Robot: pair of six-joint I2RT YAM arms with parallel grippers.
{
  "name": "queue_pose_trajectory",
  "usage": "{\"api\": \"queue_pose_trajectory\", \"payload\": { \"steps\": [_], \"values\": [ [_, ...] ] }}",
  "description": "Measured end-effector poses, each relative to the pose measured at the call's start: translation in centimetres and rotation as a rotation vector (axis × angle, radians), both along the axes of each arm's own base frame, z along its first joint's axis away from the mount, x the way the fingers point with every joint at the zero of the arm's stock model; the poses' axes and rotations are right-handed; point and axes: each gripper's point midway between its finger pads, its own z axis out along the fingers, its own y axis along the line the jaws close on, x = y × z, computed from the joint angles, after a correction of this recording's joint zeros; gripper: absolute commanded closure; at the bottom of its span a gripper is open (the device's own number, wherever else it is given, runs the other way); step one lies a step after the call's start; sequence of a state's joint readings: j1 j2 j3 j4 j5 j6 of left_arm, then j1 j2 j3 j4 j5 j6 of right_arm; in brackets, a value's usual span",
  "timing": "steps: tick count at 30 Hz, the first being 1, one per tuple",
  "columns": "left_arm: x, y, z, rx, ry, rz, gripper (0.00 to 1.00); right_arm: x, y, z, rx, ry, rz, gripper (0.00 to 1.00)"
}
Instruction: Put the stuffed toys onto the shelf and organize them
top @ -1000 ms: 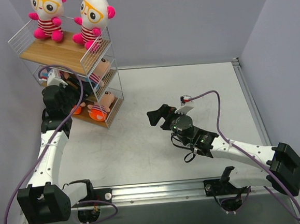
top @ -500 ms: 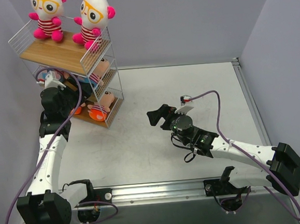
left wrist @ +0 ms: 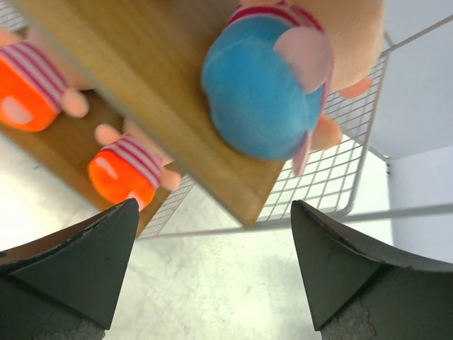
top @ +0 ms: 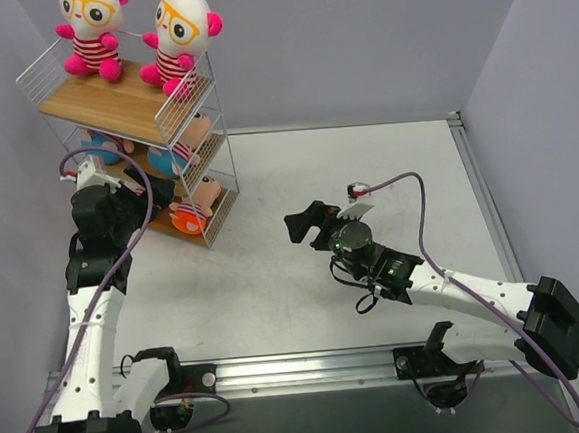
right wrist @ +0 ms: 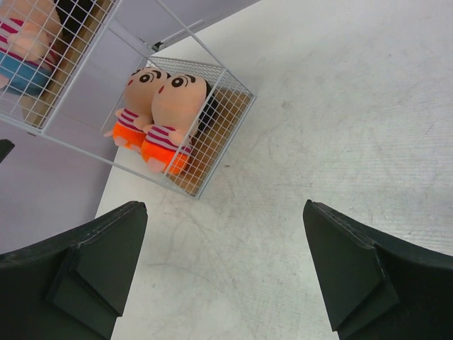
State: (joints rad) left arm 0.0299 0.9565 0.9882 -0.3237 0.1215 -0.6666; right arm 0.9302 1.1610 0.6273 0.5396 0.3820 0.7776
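The table [top: 366, 170] is carrying the shelf [top: 110, 102] at its far left corner. The left gripper [left wrist: 212, 227] is hovering just beside the middle tier, fingers spread wide and pinching nothing. A blue-bottomed toy [left wrist: 265, 92] is resting on that board right ahead of it. The right gripper [right wrist: 225, 212] is hanging mid-table with jaws spread, empty, well apart from the shelf. Two orange toys [right wrist: 159, 120] are lying on the bottom tier, and two white ones [top: 180, 34] are sitting on top.

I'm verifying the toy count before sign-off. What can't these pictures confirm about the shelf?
Top view: middle-tier toys partly hidden beneath the top board; number unclear.
Left wrist view: blue-bottomed toy, head cut off by the upper edge.
Right wrist view: middle tier cropped at the left edge, seen only through mesh.
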Motion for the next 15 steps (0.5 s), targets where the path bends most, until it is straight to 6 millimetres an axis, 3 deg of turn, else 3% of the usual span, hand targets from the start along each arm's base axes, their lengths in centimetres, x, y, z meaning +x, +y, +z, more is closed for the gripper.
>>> {"api": "queue_pose_trajectory", "payload": {
  "steps": [7,11,15],
  "values": [
    [-4.2,2.4,0.3,0.11,0.052,0.102,0.06,0.3,-1.4,1.3,-0.072,-0.036,-0.039,0.0],
    [-6.8,3.8,3.2,0.192,0.028,0.153,0.06,0.7,-3.2,3.3,-0.148,-0.079,-0.095,0.0],
    [-10.0,5.2,7.4,0.278,-0.041,0.207,0.06,0.9,-6.2,6.1,-0.259,-0.124,-0.184,0.0]
  ]
}}
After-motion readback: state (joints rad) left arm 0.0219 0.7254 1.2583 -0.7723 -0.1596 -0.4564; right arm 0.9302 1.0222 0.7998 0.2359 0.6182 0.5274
